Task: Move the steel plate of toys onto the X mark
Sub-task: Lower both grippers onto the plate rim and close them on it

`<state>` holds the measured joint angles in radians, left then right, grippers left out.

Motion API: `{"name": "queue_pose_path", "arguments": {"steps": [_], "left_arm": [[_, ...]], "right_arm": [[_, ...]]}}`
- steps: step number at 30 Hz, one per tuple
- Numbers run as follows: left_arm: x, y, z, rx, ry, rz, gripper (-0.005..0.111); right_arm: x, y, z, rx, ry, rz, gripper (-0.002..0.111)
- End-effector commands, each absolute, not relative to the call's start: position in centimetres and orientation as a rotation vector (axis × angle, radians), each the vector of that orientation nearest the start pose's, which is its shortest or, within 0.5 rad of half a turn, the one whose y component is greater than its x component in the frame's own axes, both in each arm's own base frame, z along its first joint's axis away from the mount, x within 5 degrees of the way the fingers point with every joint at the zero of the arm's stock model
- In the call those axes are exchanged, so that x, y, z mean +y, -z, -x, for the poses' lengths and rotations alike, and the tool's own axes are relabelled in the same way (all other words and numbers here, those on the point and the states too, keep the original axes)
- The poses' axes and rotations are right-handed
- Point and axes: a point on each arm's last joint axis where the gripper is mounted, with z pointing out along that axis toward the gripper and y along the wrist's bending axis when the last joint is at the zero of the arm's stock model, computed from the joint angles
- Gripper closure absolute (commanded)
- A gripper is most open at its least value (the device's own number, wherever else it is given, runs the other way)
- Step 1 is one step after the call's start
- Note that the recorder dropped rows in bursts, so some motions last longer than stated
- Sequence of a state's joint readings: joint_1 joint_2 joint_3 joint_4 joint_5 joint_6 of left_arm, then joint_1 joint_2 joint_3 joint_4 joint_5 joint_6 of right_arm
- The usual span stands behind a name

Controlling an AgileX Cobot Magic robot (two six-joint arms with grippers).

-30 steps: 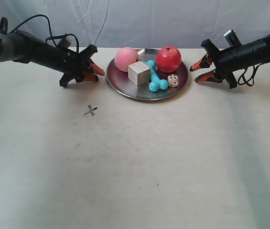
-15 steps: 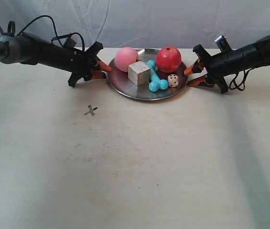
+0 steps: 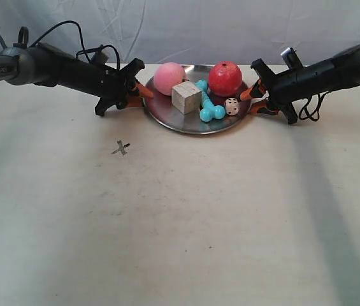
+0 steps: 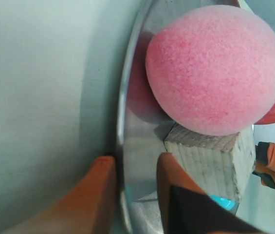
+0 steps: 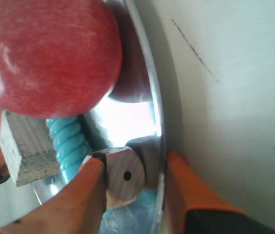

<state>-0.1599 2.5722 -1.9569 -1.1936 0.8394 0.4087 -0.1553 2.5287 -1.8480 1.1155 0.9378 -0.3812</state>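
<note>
on the matte worktop (image 3: 180,223) sat the shiny steel plate (image 3: 186,122), its raised rim straddled by left pincer (image 4: 135,158) and right pincer (image 5: 135,158), both released. it held a spongy pink ball (image 3: 169,79), glossy red ball (image 3: 225,79), grainy wooden cube (image 3: 187,97), ribbed turquoise bone (image 3: 209,108) and pipped die (image 3: 232,106); the x mark (image 3: 121,148) lay apart.

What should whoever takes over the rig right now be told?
Left gripper: open, jaws straddling the steel plate rim beside the pink ball.
Right gripper: open, straddling the opposite rim beside the die.
Plate sits on the table with all five toys in it; the X mark lies bare, apart from the plate, nearer the camera on the left gripper's side.
Done: both grippers in place.
To do: close, lift, carry to the X, set down.
</note>
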Motion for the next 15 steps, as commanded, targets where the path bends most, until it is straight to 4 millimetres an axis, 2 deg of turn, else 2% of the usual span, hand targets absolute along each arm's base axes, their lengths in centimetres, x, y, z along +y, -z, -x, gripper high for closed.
{"name": "queue_pose_path", "arguments": {"steps": [1, 5, 15], "left_arm": [[-15.19, -6.68, -50.32, 2.605, 1.277, 0.246, 0.089], [-15.20, -6.66, -50.25, 2.611, 1.276, 0.237, 0.107], [-15.15, -6.58, -50.21, 2.621, 1.261, 0.223, 0.107]], "right_arm": [[-0.50, -6.68, -50.25, 2.595, -1.161, -0.536, 0.108], [-0.62, -6.47, -50.08, 2.627, -1.124, -0.508, 0.108], [-0.95, -6.03, -49.78, 2.688, -1.053, -0.524, 0.108]]}}
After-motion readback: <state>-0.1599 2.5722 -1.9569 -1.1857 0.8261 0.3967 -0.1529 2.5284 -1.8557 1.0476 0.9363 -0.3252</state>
